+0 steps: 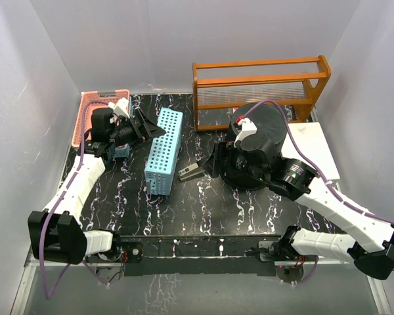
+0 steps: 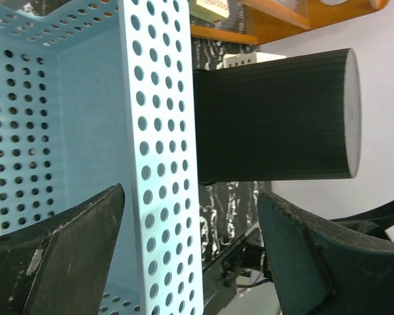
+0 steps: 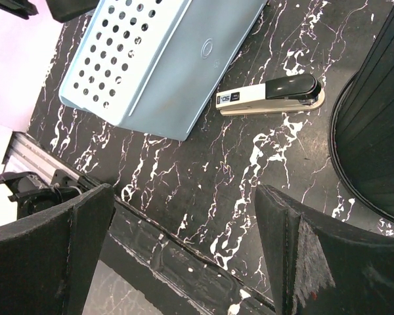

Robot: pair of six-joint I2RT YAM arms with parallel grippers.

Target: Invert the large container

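- Bucket [image 1: 259, 128] sits rim-down on the desk [image 3: 203, 170] with its flat base up, so the flip looks done.
- Left jaws: wide open, not gripping. The blue basket [image 2: 157, 131] wall stands between them and the bucket is beyond it.
- Right jaws: wide open and empty. The stapler [image 3: 269, 95] is ahead and the bucket rim is just off one jaw's side.
- Next, I'd judge: back both arms off. Nothing is left to grasp.
- Room: the left jaws need a straight pull-back or they snag the basket wall. The right jaws have bare desk beneath. The rack [image 1: 259, 85] is close behind the bucket.
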